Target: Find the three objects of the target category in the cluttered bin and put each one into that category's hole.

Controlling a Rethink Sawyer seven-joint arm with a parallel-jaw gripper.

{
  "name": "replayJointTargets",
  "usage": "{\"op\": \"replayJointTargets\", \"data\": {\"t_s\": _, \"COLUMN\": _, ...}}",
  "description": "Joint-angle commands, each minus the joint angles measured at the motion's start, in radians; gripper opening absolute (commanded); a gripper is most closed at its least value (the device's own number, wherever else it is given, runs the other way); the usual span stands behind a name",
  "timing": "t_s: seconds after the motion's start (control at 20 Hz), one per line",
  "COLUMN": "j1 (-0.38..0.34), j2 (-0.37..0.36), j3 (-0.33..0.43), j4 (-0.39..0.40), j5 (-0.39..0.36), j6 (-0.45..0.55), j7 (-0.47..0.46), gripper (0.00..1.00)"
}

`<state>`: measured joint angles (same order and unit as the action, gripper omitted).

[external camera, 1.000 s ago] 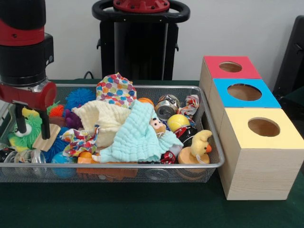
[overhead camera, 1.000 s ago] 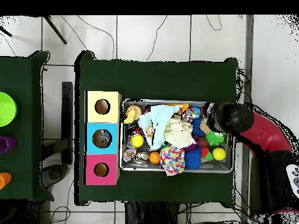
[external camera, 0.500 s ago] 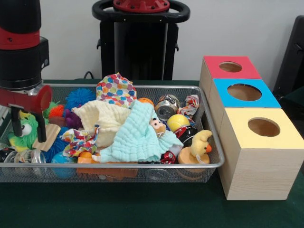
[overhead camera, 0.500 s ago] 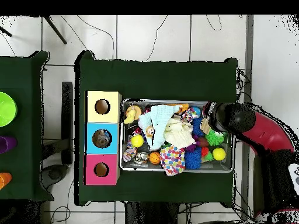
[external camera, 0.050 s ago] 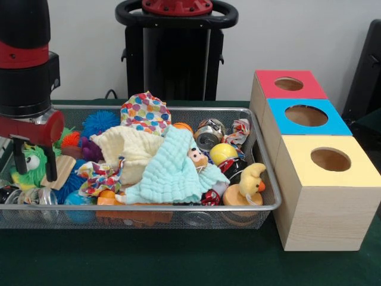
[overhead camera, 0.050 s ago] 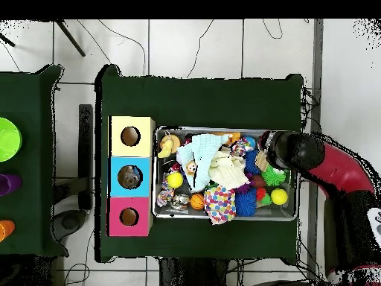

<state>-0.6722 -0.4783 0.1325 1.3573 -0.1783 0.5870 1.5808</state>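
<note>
Gripper (external camera, 0.050 s ago: 34, 161) seemingly slightly lower than before

Looks like a robotics lab: green-clothed table (overhead camera, 0.050 s ago: 201, 97), loose cables (overhead camera, 0.050 s ago: 193, 48) across tiled floor (overhead camera, 0.050 s ago: 223, 45), plain white wall (external camera, 0.050 s ago: 297, 36).

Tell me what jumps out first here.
The wire mesh bin heaped with toys, a pale mint muslin cloth draped over its middle. Beside it in the front view, three wooden boxes with round holes, topped red, blue and yellow. The red-and-black gripper hangs over the bin's opposite end.
</note>
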Motion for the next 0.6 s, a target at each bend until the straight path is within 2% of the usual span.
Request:
{"op": "replayJointTargets", "data": {"t_s": 0.05, "j1": -0.032, "j2": 0.032, "j3": 0.122, "j4": -0.006, "j5": -0.071, "j6": 0.107, "j7": -0.183, "gripper": 1.00}}
{"op": "replayJointTargets", "data": {"t_s": 0.6, "j1": -0.052, "j2": 0.038, "j3": 0.143, "j4": -0.020, "j5": -0.090, "j6": 0.122, "j7": -0.193, "gripper": 1.00}}
